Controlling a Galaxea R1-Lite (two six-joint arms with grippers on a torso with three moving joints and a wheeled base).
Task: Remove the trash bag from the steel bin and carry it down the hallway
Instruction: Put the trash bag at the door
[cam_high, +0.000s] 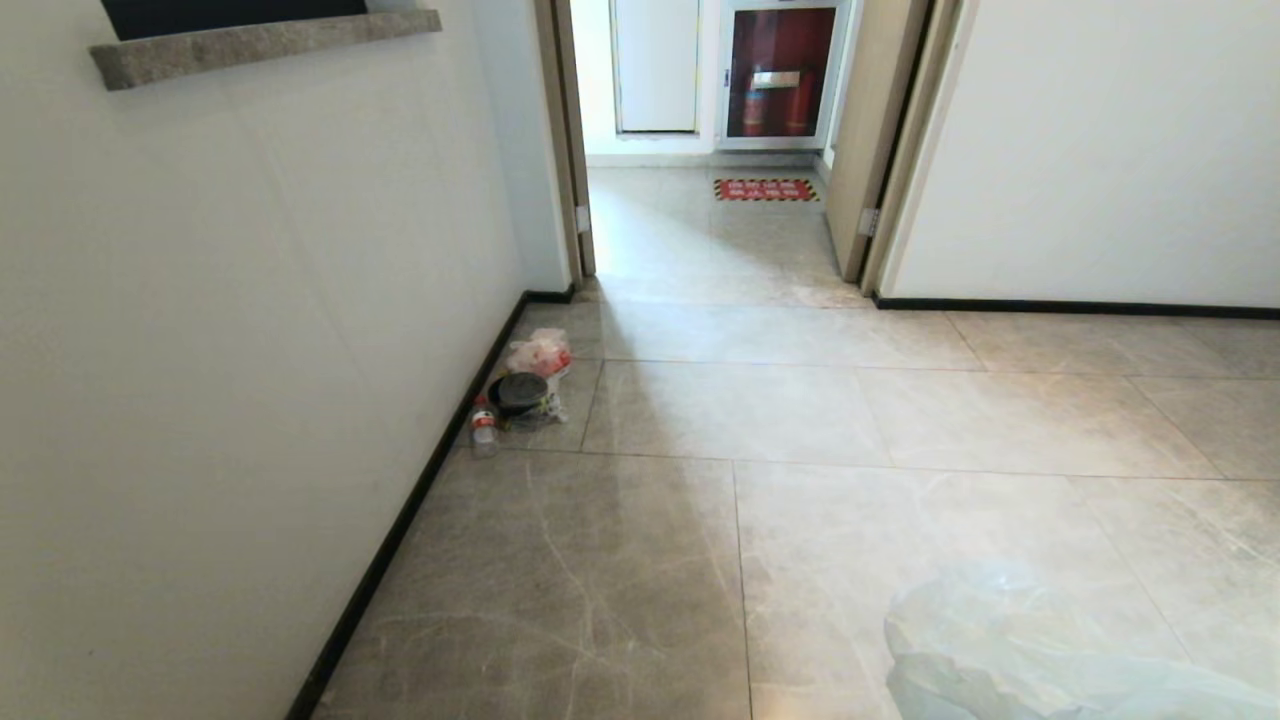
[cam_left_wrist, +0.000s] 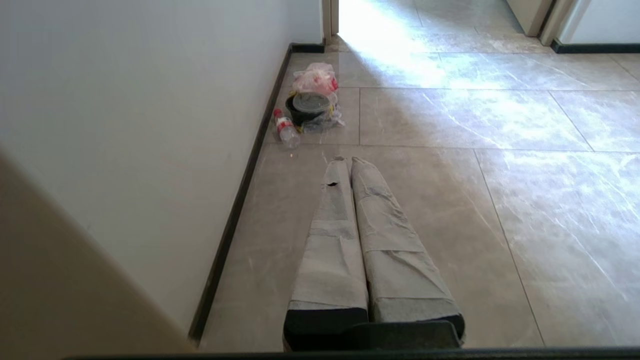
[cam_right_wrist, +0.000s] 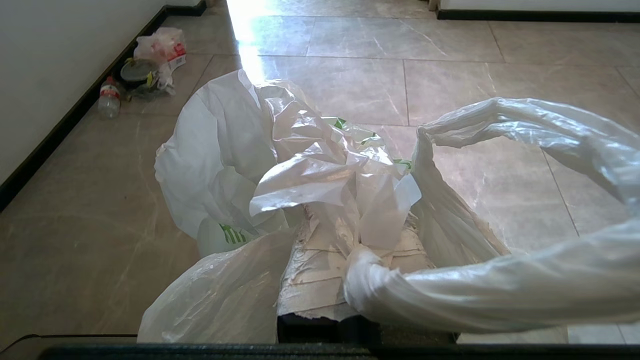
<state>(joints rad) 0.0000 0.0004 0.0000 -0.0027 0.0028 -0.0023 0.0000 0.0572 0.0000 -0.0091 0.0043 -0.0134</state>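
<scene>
The trash bag (cam_right_wrist: 225, 145), thin crinkled white plastic with green print showing through, hangs bunched over my right gripper (cam_right_wrist: 345, 235). That gripper is shut on the bag's gathered plastic, and a twisted handle loop (cam_right_wrist: 525, 125) stands out to one side. The bag's top (cam_high: 1020, 650) shows at the head view's lower right. My left gripper (cam_left_wrist: 345, 161) is shut with nothing in it, its taped fingers (cam_left_wrist: 330, 240) pressed together above the floor. The steel bin is out of view. The hallway (cam_high: 710, 230) opens through a doorway ahead.
A pile of rubbish (cam_high: 525, 385) with a black bowl, a pinkish bag and a small bottle (cam_high: 484, 425) lies against the left wall's dark skirting. A red-fronted cabinet (cam_high: 780, 72) and a red floor mat (cam_high: 766, 189) lie beyond the doorway. White walls flank the tiled floor (cam_high: 800, 420).
</scene>
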